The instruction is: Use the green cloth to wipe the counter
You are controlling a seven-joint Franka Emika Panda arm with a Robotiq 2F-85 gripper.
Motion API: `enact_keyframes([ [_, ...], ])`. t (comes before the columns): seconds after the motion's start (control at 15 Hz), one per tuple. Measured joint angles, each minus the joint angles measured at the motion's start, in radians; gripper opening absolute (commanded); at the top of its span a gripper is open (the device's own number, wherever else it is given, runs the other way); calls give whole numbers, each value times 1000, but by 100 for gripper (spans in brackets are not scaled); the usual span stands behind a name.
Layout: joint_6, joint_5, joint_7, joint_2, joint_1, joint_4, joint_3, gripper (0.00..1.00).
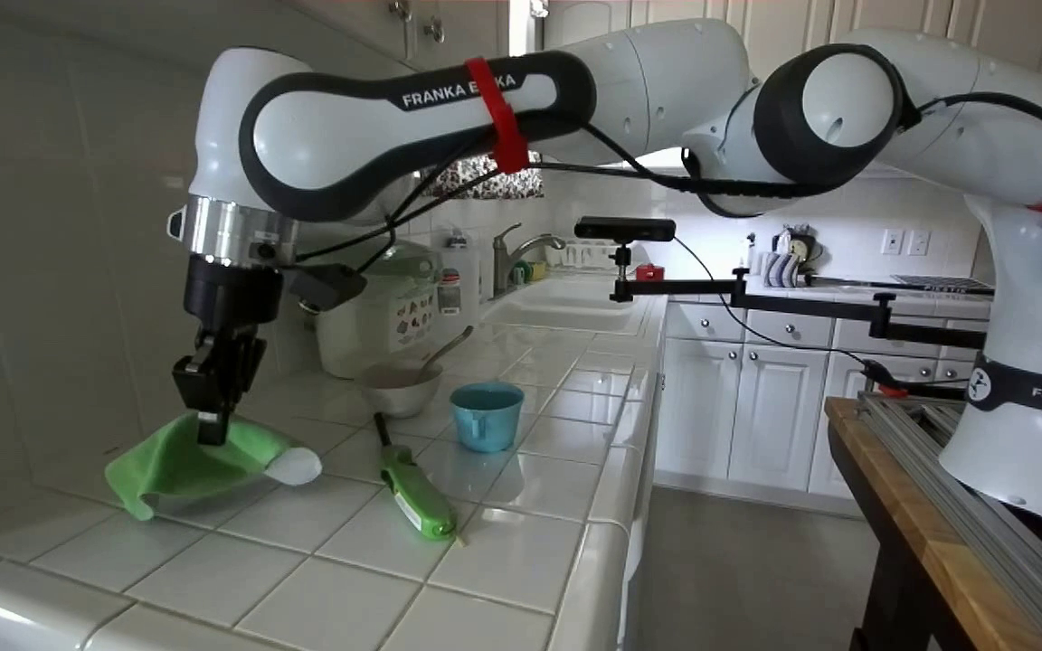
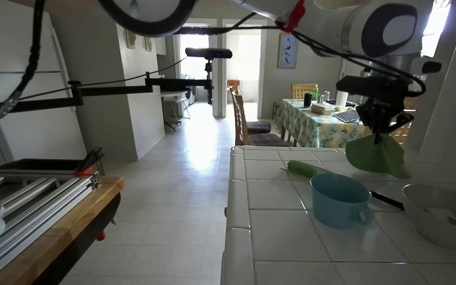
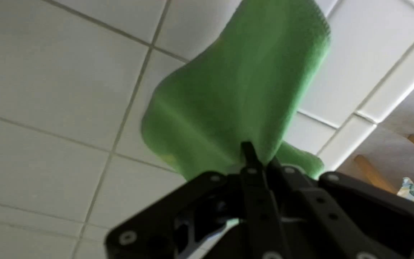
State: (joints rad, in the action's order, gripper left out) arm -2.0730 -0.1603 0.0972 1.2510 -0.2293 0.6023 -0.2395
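Observation:
The green cloth (image 1: 179,466) hangs bunched from my gripper (image 1: 212,432) at the far end of the counter, near the tiled wall. My gripper is shut on it and points down. The cloth also shows in an exterior view (image 2: 376,156), with the fingertips (image 2: 378,138) at its top. In the wrist view the cloth (image 3: 243,86) spreads out from between the fingertips (image 3: 259,156). The counter (image 1: 254,579) has white tiles with grey grout lines. The cloth is low over the tiles; I cannot tell how much of it touches them.
A green lighter (image 1: 420,493) lies on the counter beside the cloth. A blue measuring cup (image 1: 487,418) and a white bowl (image 1: 402,391) with a spoon stand behind it. A white lidded container (image 1: 367,316) is by the wall (image 1: 42,271). The counter's rounded edge (image 2: 239,206) faces the floor.

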Motion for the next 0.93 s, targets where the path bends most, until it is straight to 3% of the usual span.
enact_keyframes([
  [0.33,120,0,55,-38,-9,8,-42,1],
  [0.93,129,-5,83,-4,-18,42,-39,1],
])
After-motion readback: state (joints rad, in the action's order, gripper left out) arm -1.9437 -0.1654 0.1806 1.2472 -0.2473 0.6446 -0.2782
